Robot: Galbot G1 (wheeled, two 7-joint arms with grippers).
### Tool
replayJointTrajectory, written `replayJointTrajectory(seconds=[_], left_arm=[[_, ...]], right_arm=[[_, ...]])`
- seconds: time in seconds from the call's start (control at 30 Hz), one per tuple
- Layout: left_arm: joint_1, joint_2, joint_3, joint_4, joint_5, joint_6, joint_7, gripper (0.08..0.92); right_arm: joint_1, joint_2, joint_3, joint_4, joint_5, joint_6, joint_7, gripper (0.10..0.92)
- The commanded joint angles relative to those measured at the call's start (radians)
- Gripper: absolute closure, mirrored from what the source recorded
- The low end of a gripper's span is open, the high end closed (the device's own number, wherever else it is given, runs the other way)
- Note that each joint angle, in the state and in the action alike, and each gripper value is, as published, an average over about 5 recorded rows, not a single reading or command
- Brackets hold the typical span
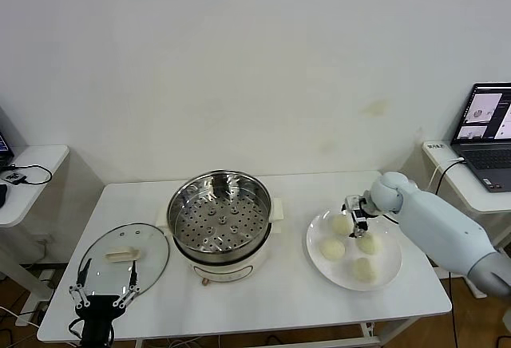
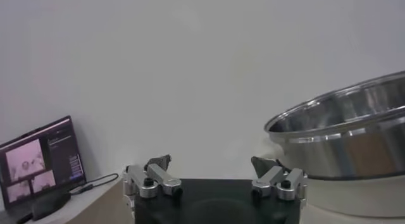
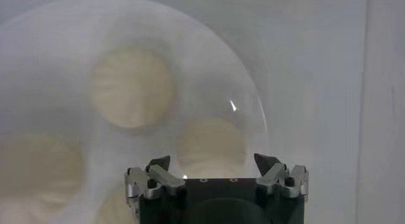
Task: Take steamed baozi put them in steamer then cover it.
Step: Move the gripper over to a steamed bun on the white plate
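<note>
So nothing's loaded yet: all four baozi (image 1: 332,247) sit on the plate (image 1: 391,272), right hand (image 1: 357,215) hovers wide over them, steamer (image 1: 219,214) empty, cover (image 1: 124,254) on the desk (image 1: 287,292) by the wide-open, idle left hand (image 1: 102,294).

R arm (image 1: 447,224) smooth pale grey-white shell w/ round joint; both hands black-bodied, silver finger links, black screws.
</note>
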Motion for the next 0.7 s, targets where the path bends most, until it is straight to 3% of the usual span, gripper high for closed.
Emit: replayJointTrajectory(seconds=[0.03,0.43,0.7], left_arm=[[0.004,0.000,-0.003,0.000,0.004,-0.005,-0.001,0.177],[0.009,-0.004,-0.003,0.000,0.006,-0.017,-0.005,0.177],[0.014,-0.004,-0.004,-0.004,0.006,-0.020,-0.006,0.177]], right_arm=[[0.003,0.026,-0.005,-0.041,-0.022,0.003,0.006,0.227],[0.008,0.034,-0.008,-0.045,-0.030,0.012,0.006,0.377],[0.039,-0.008,-0.031,0.015,0.012,0.012,-0.010,0.426]])
